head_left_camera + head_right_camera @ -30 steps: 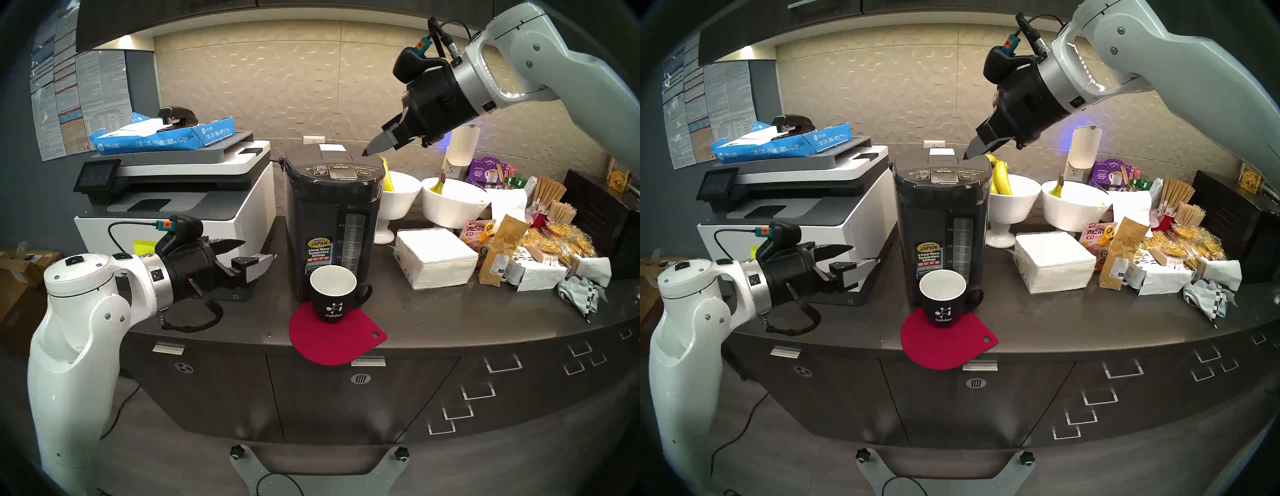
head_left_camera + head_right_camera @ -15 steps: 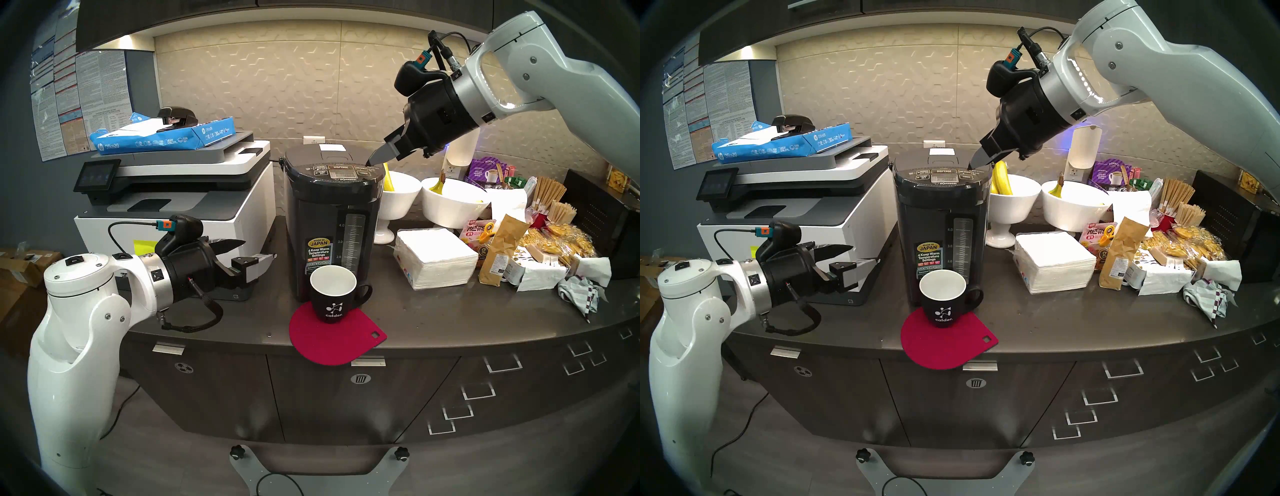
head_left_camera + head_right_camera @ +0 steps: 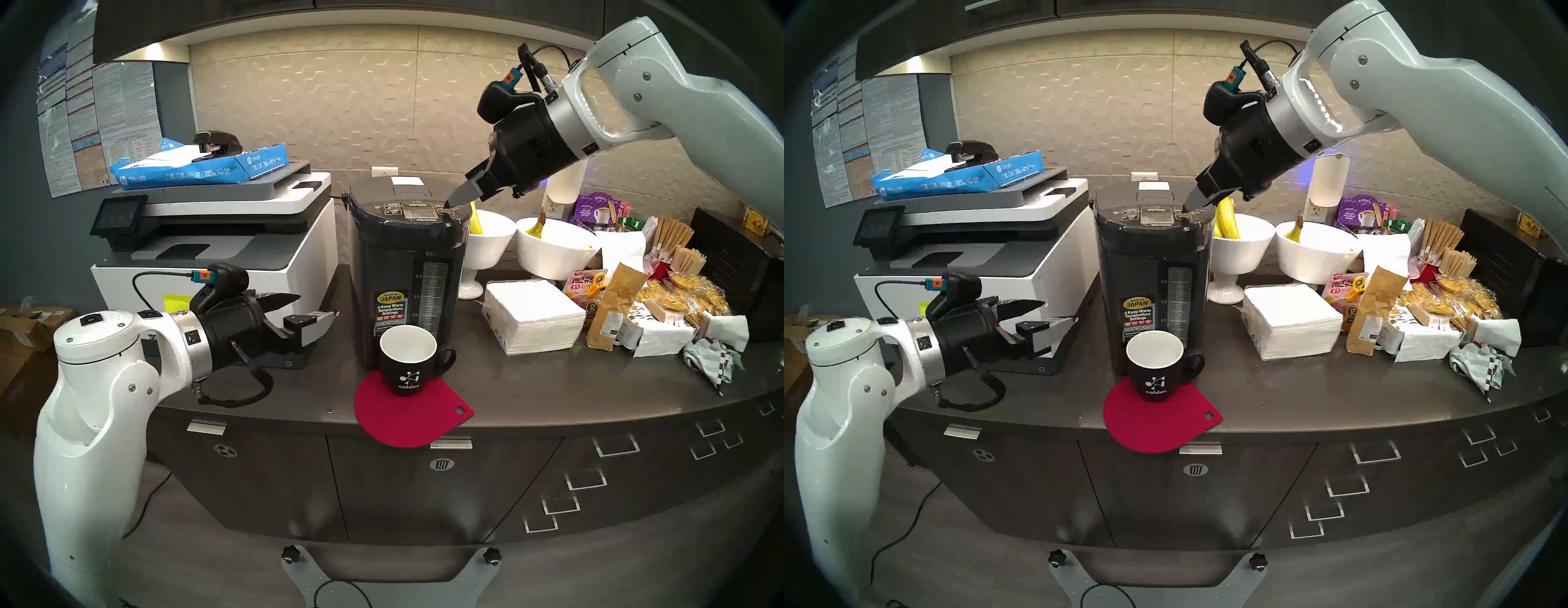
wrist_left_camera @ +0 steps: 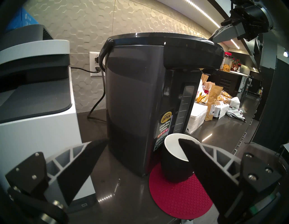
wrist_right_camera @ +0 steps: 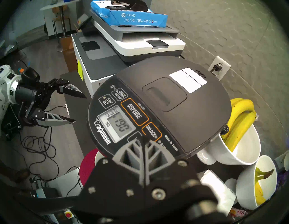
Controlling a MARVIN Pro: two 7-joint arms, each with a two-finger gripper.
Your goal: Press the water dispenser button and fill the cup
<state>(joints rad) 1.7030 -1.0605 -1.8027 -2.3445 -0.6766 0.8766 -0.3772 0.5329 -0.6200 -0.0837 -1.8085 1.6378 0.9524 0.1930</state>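
The right gripper, its grey ribbed fingers pressed together, had its tip on the panel of the dark-grey round-lidded water dispenser, by the small orange-outlined UNLOCK key, short of the wide orange-outlined DISPENSE button. Yellow bananas lay in a white bowl.

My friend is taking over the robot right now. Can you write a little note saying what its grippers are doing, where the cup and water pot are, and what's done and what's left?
Right gripper: shut, tip down on the pot's panel beside the UNLOCK key, not on DISPENSE. Whether it is pressing is unclear.
Left gripper: open, empty, hovering by the printer, left of the pot.
Cup: upright on the red mat, right in front of the pot, looks empty.
Done: cup in place, right gripper at the panel.
Left: press DISPENSE and fill the cup.
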